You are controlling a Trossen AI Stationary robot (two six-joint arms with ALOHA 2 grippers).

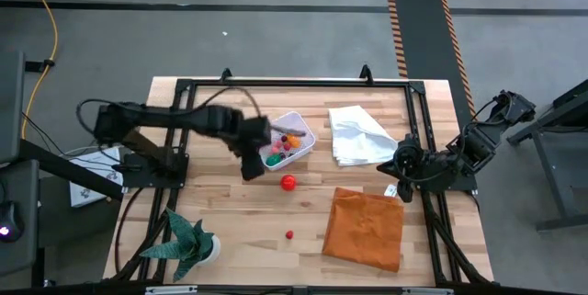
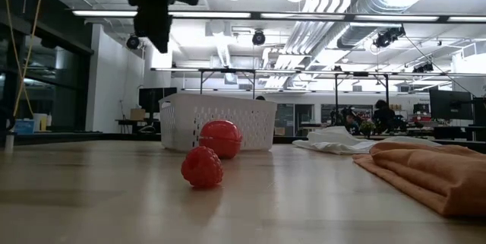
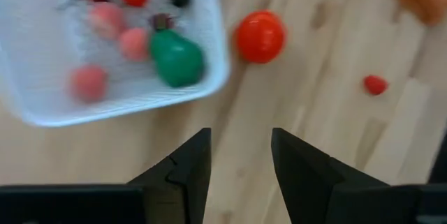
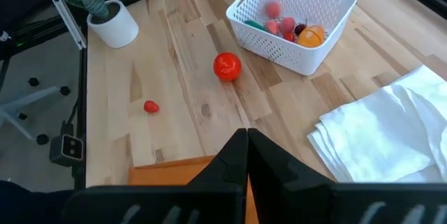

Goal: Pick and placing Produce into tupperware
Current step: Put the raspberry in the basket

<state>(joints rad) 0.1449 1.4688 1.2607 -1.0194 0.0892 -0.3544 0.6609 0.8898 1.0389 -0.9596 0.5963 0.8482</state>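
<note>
- Parted and empty, the left gripper (image 3: 241, 161) hangs above bare wood just beside the tub's near edge; nothing sits between its two dark fingers (image 3: 187, 165), which suggests it is between one delivery and the next pick.
- Pressed together with nothing between them, the fingers of the right gripper (image 4: 246, 147) point across the table from the right side, where that arm waits near the orange cloth (image 1: 364, 228).
- Nearest the low camera lies a small bumpy red berry (image 2: 202, 167), a raspberry-like piece, alone on the planks and well apart from the tub.
- Behind it sits a larger smooth red ball (image 2: 221, 138), tomato-like, just beside the tub's wall; whether it touches the wall cannot be told.
- Both loose pieces lie on open wood with free space around them, so either looks reachable from above; the red ball is the closer one to the left gripper.
- Next comes the white tupperware (image 4: 328, 16), a rectangular tub with rounded corners and perforated, basket-like walls, standing upright near the middle of the table.
- Inside it already rest several pieces: a green pear-shaped one (image 3: 176, 58), pink balls, small red ones, a dark one and an orange one (image 4: 311, 35), so the job looks mostly done with two pieces left.
- Beyond the tub a crumpled white cloth (image 1: 360, 136) lies flat, and a potted spiky green plant (image 1: 188, 240) stands at the table's corner on the left arm's side, both clear of the work.
</note>
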